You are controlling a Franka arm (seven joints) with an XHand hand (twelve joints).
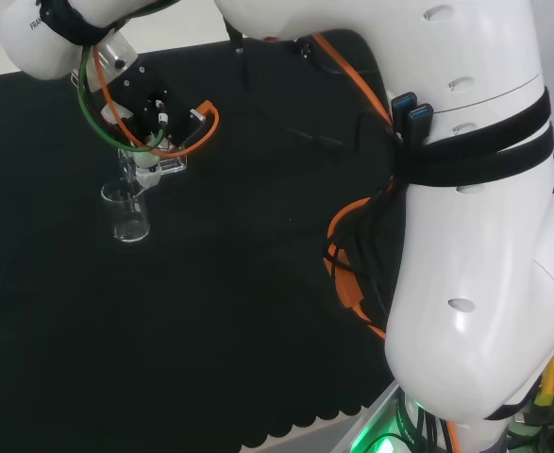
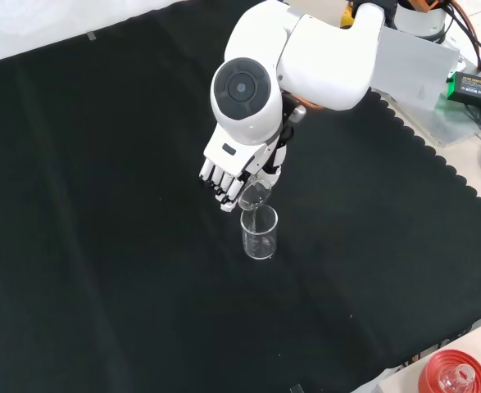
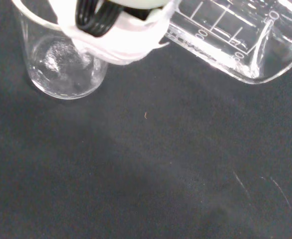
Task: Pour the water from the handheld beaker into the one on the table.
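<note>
In the front view the hand (image 2: 228,176) has its fingers curled round the handheld beaker (image 2: 254,195), which is tipped steeply with its lip over the mouth of the beaker on the bench (image 2: 259,233), just at the hand's 5 o'clock. A thin stream seems to run between the two. In the wrist view the handheld beaker (image 3: 235,40) lies nearly on its side and the beaker on the bench (image 3: 61,64) shows water glinting at its bottom. The black cloth (image 2: 101,246) around them is bare. My judgement: if the lip drifts off the rim, or the tilt steepens quickly, water would spill onto the cloth; a knock from the fingers could tip the standing beaker.
</note>
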